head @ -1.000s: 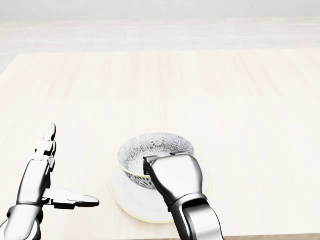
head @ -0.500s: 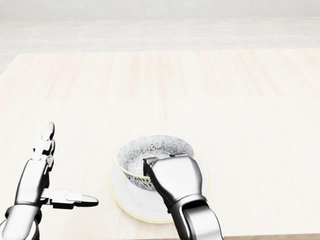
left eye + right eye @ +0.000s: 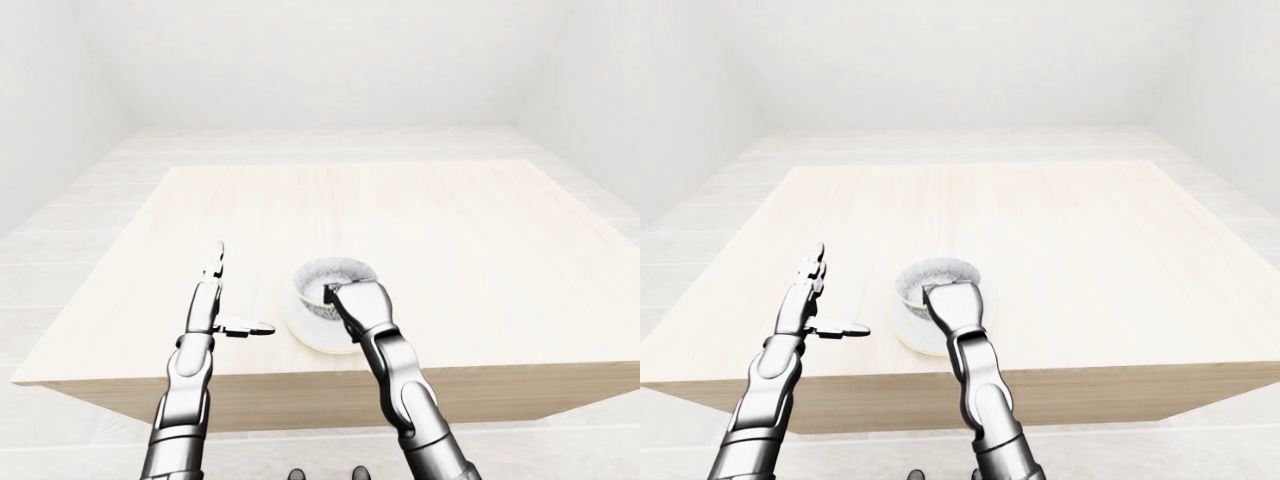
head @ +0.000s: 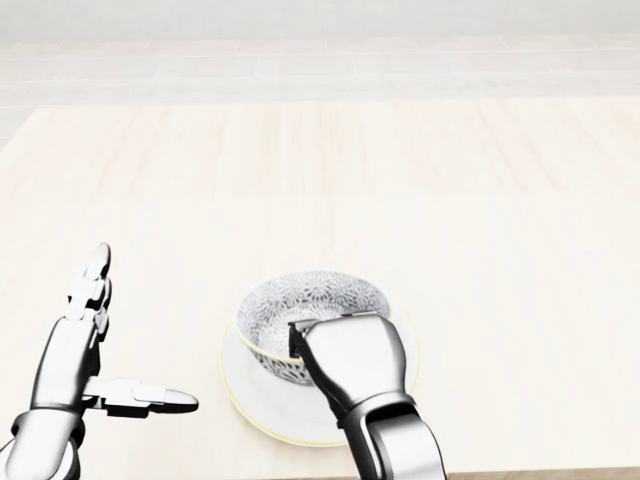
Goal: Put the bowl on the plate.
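Bowl is seen on the plate, w/in its rim, set toward the plate's top edge in head view; both are placed near the bottom edge of the tabletop. Whether bowl's base is fully seated or held a hair off cannot be told; it looks tilted down toward the R hand. R hand is laid over the bowl's lower rim, back of hand uppermost, one dark fingertip noted at the rim's inner side. Other fingers are hidden under the hand, so clenched vs. released can't be told. Key relation: bowl lies directly up-view of R hand and touching it, so the R hand is the near one by far. Bowl is round, so no long axis is to be reckoned with. L hand is held spread, fingers up, thumb out toward the plate, well apart at left, grasping nothing. Placement is judged approx. done; a let-go and straight lift-off by R hand is what's left, w/ risk of the rim being dragged if it's snagged.
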Available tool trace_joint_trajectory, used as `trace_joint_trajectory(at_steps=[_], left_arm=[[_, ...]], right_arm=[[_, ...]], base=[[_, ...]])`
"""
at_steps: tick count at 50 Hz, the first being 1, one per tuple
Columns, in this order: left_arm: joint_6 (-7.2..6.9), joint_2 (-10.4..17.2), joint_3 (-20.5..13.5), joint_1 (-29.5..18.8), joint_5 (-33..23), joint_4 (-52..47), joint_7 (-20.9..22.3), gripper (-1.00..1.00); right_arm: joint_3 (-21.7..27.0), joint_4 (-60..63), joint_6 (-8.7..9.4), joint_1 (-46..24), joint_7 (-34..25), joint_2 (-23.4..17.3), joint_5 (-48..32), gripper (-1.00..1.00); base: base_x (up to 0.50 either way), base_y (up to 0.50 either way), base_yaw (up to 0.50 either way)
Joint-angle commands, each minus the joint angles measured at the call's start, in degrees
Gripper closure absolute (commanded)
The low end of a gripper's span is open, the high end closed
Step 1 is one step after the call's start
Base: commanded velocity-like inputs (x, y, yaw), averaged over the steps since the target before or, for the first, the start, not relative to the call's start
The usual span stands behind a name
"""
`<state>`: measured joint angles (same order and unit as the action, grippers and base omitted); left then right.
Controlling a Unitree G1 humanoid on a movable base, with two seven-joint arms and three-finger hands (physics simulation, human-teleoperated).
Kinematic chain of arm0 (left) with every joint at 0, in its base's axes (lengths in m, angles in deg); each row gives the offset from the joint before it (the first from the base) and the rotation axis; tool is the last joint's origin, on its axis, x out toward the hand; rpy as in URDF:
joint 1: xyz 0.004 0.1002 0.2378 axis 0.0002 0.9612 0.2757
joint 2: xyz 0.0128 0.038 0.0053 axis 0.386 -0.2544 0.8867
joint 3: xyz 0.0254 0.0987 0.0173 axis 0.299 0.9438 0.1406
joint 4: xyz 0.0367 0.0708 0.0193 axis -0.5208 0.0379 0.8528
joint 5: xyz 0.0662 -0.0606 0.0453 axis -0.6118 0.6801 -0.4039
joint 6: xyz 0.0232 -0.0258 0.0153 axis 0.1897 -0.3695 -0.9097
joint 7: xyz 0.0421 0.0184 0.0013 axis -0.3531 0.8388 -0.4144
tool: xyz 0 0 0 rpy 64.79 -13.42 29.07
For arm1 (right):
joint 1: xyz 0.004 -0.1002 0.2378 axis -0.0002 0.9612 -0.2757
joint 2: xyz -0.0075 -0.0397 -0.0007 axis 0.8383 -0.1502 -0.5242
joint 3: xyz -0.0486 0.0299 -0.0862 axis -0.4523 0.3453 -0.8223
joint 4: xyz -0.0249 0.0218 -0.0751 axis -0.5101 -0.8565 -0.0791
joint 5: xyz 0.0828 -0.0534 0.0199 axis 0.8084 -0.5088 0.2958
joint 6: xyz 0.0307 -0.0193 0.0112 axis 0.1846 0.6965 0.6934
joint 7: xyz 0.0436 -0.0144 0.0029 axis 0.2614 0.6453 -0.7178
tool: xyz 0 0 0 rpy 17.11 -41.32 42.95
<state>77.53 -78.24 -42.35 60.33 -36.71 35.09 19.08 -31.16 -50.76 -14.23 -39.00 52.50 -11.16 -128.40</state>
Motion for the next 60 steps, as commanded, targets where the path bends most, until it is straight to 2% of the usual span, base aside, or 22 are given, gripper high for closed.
trace_joint_trajectory(at_steps=[1,9,22,30,31,33,36,47,54,60], left_arm=[[0.00,0.0,0.1,-0.1,0.0,0.0,-0.1,-1.00],[0.00,0.0,0.0,0.1,0.3,0.0,0.0,-1.00],[0.00,0.1,0.0,-0.5,0.2,1.3,-0.3,-1.00],[0.00,0.1,0.0,-0.5,0.3,1.0,-0.3,-1.00],[0.00,0.1,0.0,-0.5,0.3,1.0,-0.3,-1.00],[0.00,0.1,0.1,-0.4,0.2,1.3,-0.4,-1.00],[0.00,0.1,0.1,-0.4,0.2,1.1,-0.4,-1.00],[0.00,0.1,0.0,-0.2,0.3,0.8,-0.2,-1.00],[0.00,0.1,0.0,-0.2,0.2,0.9,-0.3,-1.00],[0.00,0.1,0.0,-0.4,0.3,1.1,-0.3,-1.00]], right_arm=[[0.1,0.2,0.00,-0.2,1.3,0.0,-0.7,0.30],[0.0,0.3,0.00,0.0,1.1,-0.2,-0.7,0.25],[0.2,0.0,0.00,-0.1,1.2,-0.3,-0.5,0.00],[0.2,0.6,0.00,-0.1,0.8,-0.3,-0.5,-0.36],[0.2,0.6,0.00,-0.1,0.8,-0.3,-0.5,-0.36],[0.2,0.8,0.00,0.0,0.7,-0.3,-0.6,-0.58],[0.2,1.0,0.00,-0.1,0.6,-0.3,-0.6,-0.68],[0.1,2.2,0.00,0.3,0.1,-0.3,-1.0,-0.78],[0.7,3.5,0.00,-0.3,-1.2,-0.5,-0.9,-1.00],[1.3,4.8,0.00,-0.5,-2.0,-0.6,-0.6,-1.00]], base=[[0.00,0.00,0.00],[0.00,0.00,0.00],[0.00,0.00,0.00],[0.00,0.00,0.00],[0.00,0.00,0.00],[0.00,0.00,0.00],[0.00,0.00,0.00],[0.00,0.00,0.00],[0.00,0.00,0.00],[0.00,0.00,0.00]])
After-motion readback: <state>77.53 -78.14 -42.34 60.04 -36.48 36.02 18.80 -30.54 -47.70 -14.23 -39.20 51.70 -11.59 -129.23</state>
